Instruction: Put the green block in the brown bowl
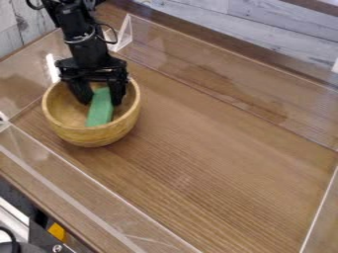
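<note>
One wooden table (224, 148), grey plank wall (264, 25); end effector (94, 96) spread wide, gripping nothing, dipped into brown bowl (73, 128).

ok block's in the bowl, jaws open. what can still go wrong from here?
1. The green block leans on end inside the brown bowl, its top between the open jaws of the gripper. A lift that brushes it could drag it out or tip it over the rim.
2. The fingertips hang down inside the rim; a sideways retreat might knock the bowl across the table.
</note>
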{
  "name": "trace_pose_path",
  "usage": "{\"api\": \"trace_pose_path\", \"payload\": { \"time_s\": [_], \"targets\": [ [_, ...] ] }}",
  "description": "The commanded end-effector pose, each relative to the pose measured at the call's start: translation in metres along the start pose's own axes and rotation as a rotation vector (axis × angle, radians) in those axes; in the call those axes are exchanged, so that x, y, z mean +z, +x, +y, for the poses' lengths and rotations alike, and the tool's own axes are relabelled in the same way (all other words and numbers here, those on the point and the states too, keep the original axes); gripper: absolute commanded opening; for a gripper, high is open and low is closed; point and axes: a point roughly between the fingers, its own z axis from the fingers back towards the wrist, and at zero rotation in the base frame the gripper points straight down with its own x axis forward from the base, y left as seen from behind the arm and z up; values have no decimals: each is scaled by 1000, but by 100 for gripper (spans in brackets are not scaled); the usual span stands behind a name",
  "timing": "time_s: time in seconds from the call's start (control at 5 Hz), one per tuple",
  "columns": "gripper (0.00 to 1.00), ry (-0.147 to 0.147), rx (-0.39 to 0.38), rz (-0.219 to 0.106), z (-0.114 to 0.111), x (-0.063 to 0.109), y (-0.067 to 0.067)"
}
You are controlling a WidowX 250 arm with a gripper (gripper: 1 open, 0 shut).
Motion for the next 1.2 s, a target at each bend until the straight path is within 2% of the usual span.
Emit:
{"api": "trace_pose_path", "payload": {
  "time_s": [0.0, 0.2, 0.6, 0.8, 1.0],
  "targets": [
    [100, 4, 50, -26, -1, 1, 0],
    [0, 11, 97, -31, 3, -5, -3],
    [0, 40, 154, -34, 5, 12, -11],
    [0, 51, 165, -35, 7, 14, -8],
    [100, 62, 177, -37, 9, 15, -5]
  ]
}}
